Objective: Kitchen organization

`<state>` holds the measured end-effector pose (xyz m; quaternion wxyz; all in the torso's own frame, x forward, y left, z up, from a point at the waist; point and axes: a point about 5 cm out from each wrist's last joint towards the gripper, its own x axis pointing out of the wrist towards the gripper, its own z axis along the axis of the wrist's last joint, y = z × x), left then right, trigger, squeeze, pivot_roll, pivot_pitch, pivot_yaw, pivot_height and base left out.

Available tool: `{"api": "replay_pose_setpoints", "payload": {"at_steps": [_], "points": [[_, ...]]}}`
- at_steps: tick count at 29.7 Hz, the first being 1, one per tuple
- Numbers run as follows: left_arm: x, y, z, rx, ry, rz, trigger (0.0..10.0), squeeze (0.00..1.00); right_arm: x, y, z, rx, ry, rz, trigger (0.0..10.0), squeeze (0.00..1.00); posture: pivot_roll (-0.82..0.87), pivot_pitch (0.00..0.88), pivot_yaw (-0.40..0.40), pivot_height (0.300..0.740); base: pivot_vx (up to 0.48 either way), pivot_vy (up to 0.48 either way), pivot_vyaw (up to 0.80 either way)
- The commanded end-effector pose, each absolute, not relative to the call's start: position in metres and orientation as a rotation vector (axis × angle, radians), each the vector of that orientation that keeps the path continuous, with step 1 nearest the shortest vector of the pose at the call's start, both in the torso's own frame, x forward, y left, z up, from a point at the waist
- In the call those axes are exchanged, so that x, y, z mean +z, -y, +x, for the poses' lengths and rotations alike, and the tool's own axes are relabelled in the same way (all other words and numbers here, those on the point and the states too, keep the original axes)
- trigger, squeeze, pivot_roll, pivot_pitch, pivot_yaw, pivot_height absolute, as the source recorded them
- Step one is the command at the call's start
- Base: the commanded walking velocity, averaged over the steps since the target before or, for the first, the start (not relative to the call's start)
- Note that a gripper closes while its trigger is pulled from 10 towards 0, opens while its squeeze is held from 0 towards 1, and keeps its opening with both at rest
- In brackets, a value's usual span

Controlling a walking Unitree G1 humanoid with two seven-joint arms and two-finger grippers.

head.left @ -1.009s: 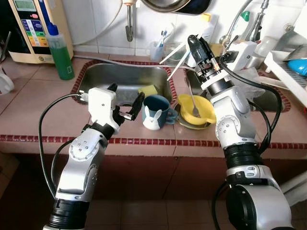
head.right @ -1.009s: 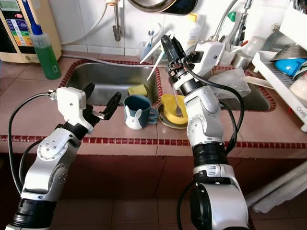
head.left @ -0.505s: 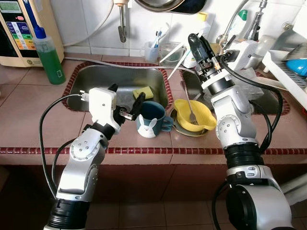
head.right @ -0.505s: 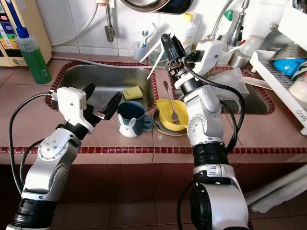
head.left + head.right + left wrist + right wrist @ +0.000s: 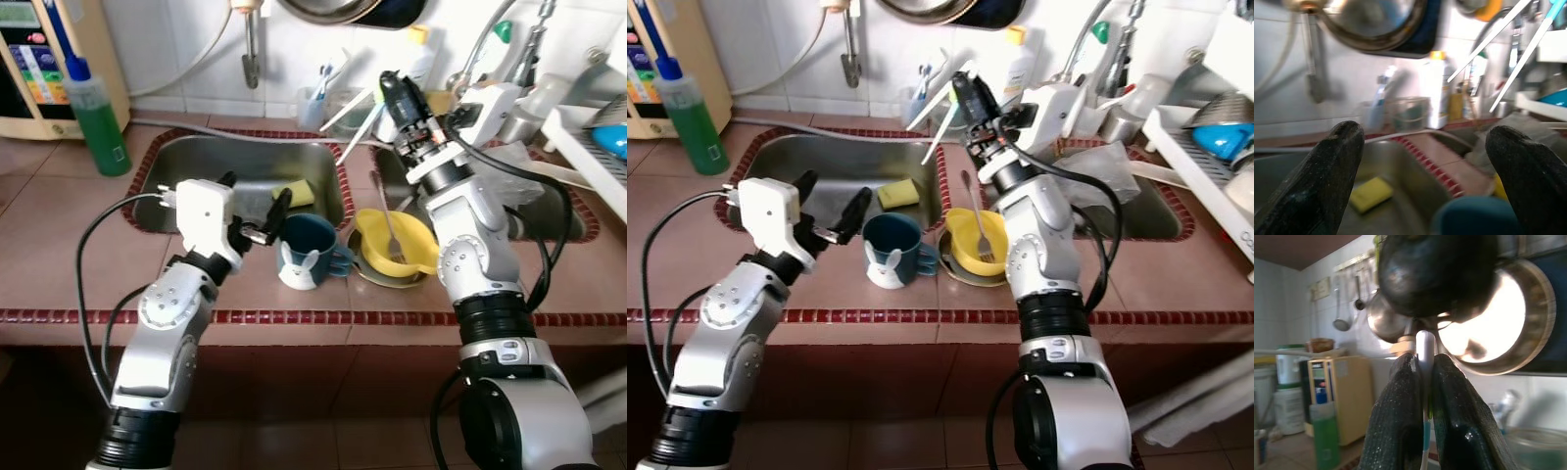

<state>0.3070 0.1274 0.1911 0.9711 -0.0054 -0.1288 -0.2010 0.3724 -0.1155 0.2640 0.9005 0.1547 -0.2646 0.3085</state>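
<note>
Left eye view: tiled counter [image 5: 59, 211], steel sink [image 5: 196, 162], white-tiled wall [image 5: 186, 39].

No text, brand or number is legible from my cameras. The appliance [image 5: 51, 61] at my far left carries coloured panel labels too small to read. The teal mug [image 5: 306, 252] bears a white rabbit figure, without lettering.

Right tool [image 5: 963, 90] apparently pinches white chopsticks [image 5: 939, 123].
</note>
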Motion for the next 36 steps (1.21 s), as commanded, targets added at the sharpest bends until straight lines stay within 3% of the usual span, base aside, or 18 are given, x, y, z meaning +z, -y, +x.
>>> {"api": "replay_pose_setpoints", "payload": {"at_steps": [1,31,36], "points": [[0.1945,-0.1215,0.3057,-0.432,0.271,-0.016,10.0,0.0,0.2697,0.1208,0.3718,0.63,0.57,0.318,10.0,0.0,0.0,0.0,-0.064,0.74,0.337,0.0,0.0],[0.195,-0.1223,0.3051,-0.427,0.269,-0.013,10.0,0.0,0.2695,0.1204,0.3717,0.637,0.562,0.324,10.0,0.0,0.0,0.006,-0.066,0.74,0.346,0.0,0.0],[0.2014,-0.1215,0.3028,-0.44,0.291,-0.026,10.0,0.0,0.2656,0.1225,0.3739,0.619,0.525,0.333,10.0,0.0,0.0,0.013,-0.066,0.74,0.048,0.0,0.0]]}}
